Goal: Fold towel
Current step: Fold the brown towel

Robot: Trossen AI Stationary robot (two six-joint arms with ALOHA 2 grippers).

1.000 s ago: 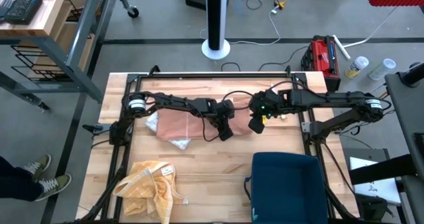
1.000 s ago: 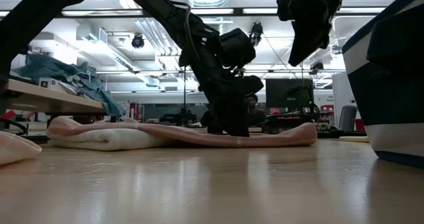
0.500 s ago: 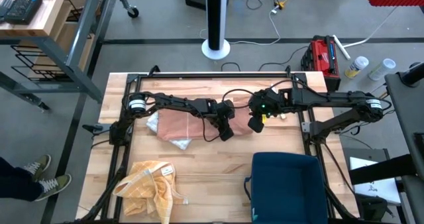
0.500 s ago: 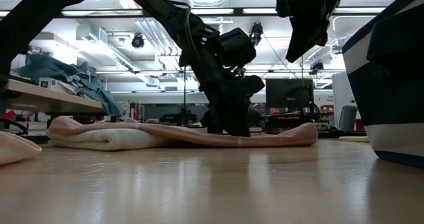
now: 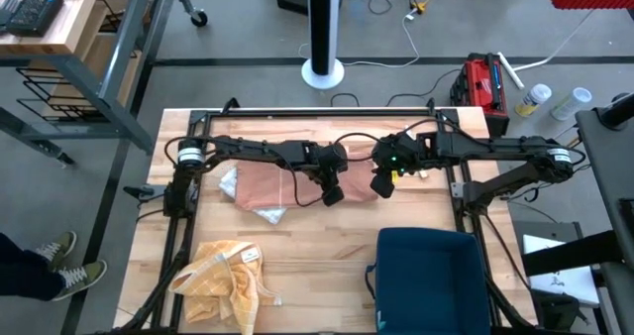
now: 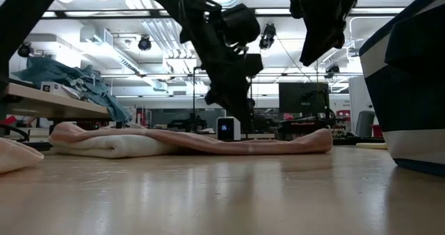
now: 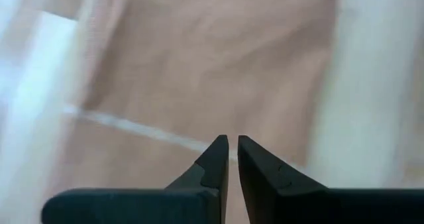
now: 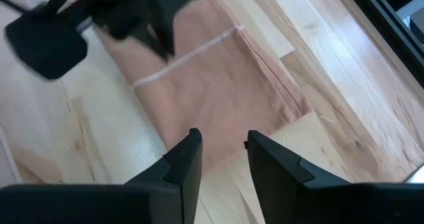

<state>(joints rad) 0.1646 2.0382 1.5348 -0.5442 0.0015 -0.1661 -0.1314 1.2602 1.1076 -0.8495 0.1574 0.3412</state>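
Observation:
A pink towel (image 5: 287, 186) lies folded flat on the table's far middle, and the low view shows it as a low strip (image 6: 278, 143). Its left part rests on a white cloth (image 5: 265, 214). My left gripper (image 5: 332, 194) hangs shut a little above the towel's right part (image 7: 218, 71), touching nothing. It shows raised clear of the towel in the low view (image 6: 242, 118). My right gripper (image 5: 381, 186) stands higher, over the towel's right end (image 8: 218, 85). It is open with nothing between its fingers (image 8: 222, 144).
A dark blue bin (image 5: 431, 276) stands at the table's near right and rises tall in the low view (image 6: 410, 75). A crumpled yellow cloth (image 5: 223, 276) lies at the near left. Bare wood lies between them, near of the towel.
My left gripper has risen straight off the pink towel, where its tips stood before, and now hangs clear above it. The towel has stayed flat where it was.

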